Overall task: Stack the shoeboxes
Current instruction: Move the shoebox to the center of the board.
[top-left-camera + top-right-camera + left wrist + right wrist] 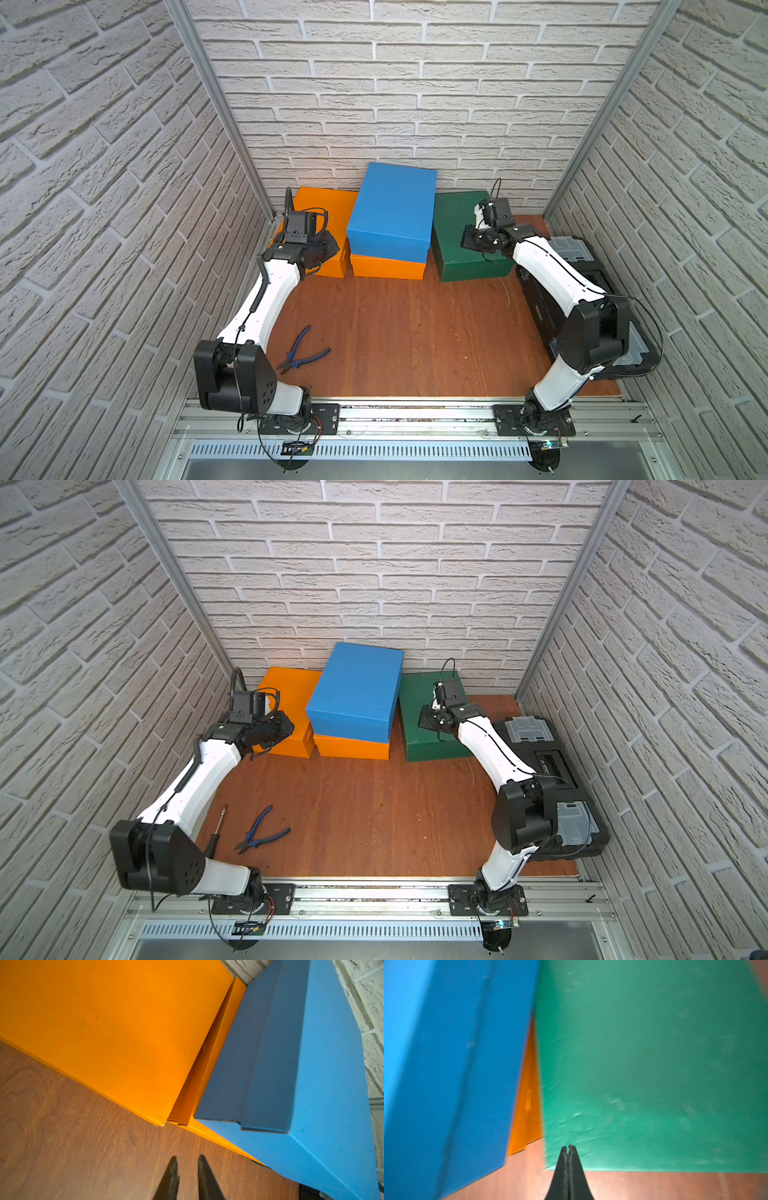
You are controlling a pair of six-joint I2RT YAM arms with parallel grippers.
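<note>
Several shoeboxes line the back wall. In both top views a blue shoebox point(390, 212) point(355, 692) lies on an orange shoebox point(386, 268) in the middle. A second orange shoebox point(322, 208) point(116, 1028) stands on its left and a dark green shoebox point(459, 245) point(643, 1064) on its right. My left gripper point(326, 249) point(187, 1157) hangs over the left orange box's front right corner, its fingers slightly apart and holding nothing. My right gripper point(471, 239) point(568, 1146) hovers above the green lid's front left part, shut and empty.
A black toolbox point(582, 270) with grey latches lies along the right wall behind my right arm. Blue-handled pliers point(301, 353) and a screwdriver point(218, 833) lie on the wooden floor point(415, 332) at the front left. Brick walls close in three sides.
</note>
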